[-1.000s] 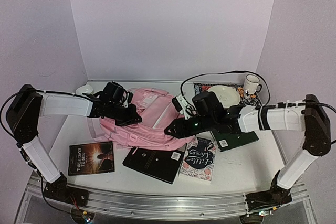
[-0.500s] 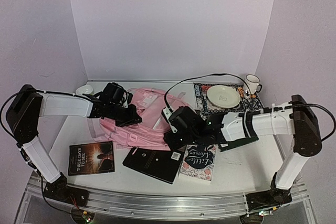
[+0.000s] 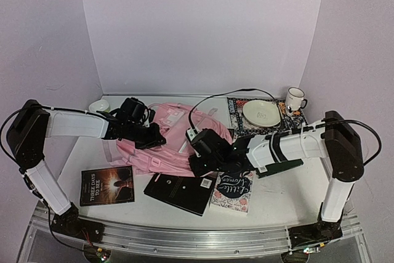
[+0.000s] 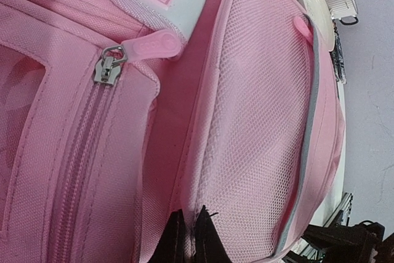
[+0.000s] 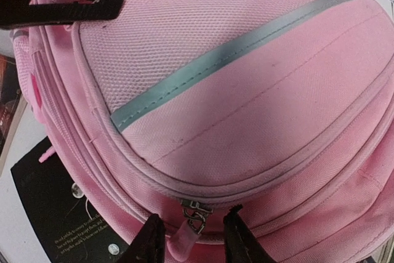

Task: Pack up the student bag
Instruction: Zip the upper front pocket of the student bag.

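The large soft pink fabric backpack (image 3: 175, 130) lies on the white surface (image 3: 280, 198), a little left of centre, between the two arms. The left fingers (image 4: 207, 246) are pressed together against its left side, at the seam beside the mesh pocket (image 4: 258, 121); whether fabric is nipped between them I cannot tell. The right fingers (image 5: 151, 241) stand narrowly apart at the backpack's near edge. They straddle a metal zipper slider (image 5: 196, 209) with a gap on either side, just beside a black book (image 5: 55, 214).

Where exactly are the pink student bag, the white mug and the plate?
student bag (image 3: 172, 151): top external view, on its pink front fabric.
mug (image 3: 295, 98): top external view, on its white body.
plate (image 3: 261, 112): top external view, on its centre.
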Action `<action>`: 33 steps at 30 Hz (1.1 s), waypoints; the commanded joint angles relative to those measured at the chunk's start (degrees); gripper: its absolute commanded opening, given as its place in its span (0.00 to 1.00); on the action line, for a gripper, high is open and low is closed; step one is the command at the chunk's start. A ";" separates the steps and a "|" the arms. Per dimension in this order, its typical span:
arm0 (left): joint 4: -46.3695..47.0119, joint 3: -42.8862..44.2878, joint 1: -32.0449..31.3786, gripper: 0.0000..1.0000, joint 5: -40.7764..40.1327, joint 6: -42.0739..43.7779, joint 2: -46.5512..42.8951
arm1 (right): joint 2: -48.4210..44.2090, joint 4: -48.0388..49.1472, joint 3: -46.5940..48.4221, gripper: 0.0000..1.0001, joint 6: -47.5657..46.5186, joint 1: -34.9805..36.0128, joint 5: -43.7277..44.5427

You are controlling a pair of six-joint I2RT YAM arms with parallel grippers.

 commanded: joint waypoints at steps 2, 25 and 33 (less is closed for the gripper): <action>2.85 -0.41 0.41 0.00 -3.18 1.17 -3.53 | -1.26 -0.82 -0.41 0.06 -0.61 -1.20 2.16; -9.43 16.90 6.57 0.00 -8.19 22.97 3.00 | -5.94 -10.08 7.66 0.00 -11.68 -8.12 -15.90; -12.26 22.27 6.66 0.33 -11.98 17.53 2.39 | 1.15 -8.78 18.23 0.00 -11.27 -2.81 -15.72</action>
